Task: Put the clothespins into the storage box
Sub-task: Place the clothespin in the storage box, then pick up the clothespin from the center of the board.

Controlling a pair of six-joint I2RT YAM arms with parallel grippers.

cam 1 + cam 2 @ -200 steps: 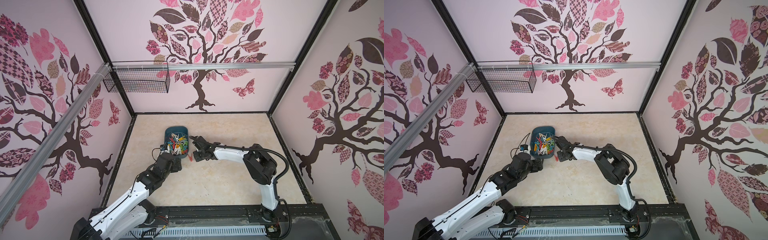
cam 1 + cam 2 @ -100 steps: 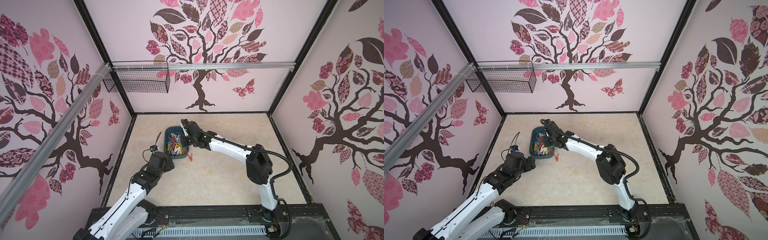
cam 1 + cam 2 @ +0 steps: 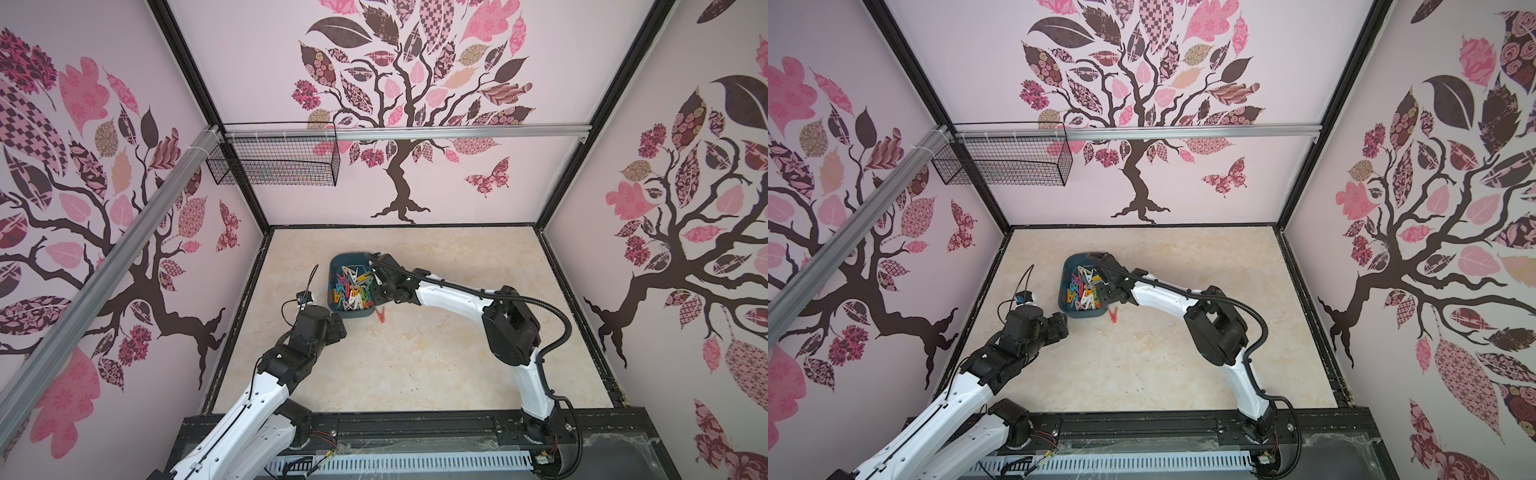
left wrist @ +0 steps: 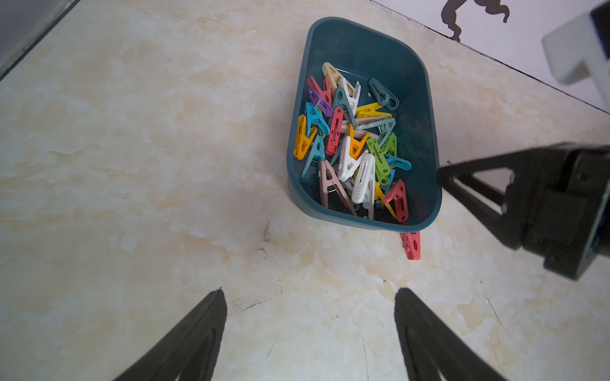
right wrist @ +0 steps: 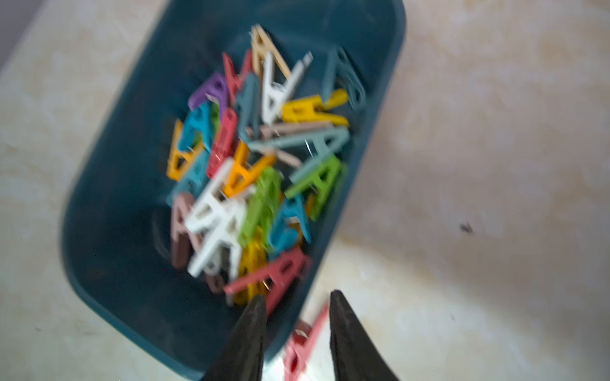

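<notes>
Here the storage box (image 3: 349,258) stands on the table (image 3: 436,353), left of the table's middle and between the two arms, and both top views show it loaded with clothespins (image 3: 1084,291) in a loose heap of orange, yellow, red, green, blue, purple, white and beige. The heap fills the nearer part of the box, while the farther end shows bare teal floor. One red clothespin (image 3: 380,314) lies outside on the table, just beside the box's near right corner; the left wrist view puts it flat on the marble-patterned surface right at the foot of the box. The right pincer (image 5: 298,295) hangs over that same corner, its tips above the rim. In the right wrist view, which is blurred, its two black fingers stand a little apart with nothing between them, and the stray red clothespin shows on the table through the gap. The left pincer (image 4: 309,292) is spread wide and empty over bare table, near the box's near left corner without touching it, pointing toward the box. High on the back wall at the left, a black wire basket (image 3: 274,166) hangs from an aluminium rail, well apart from everything on the table.
</notes>
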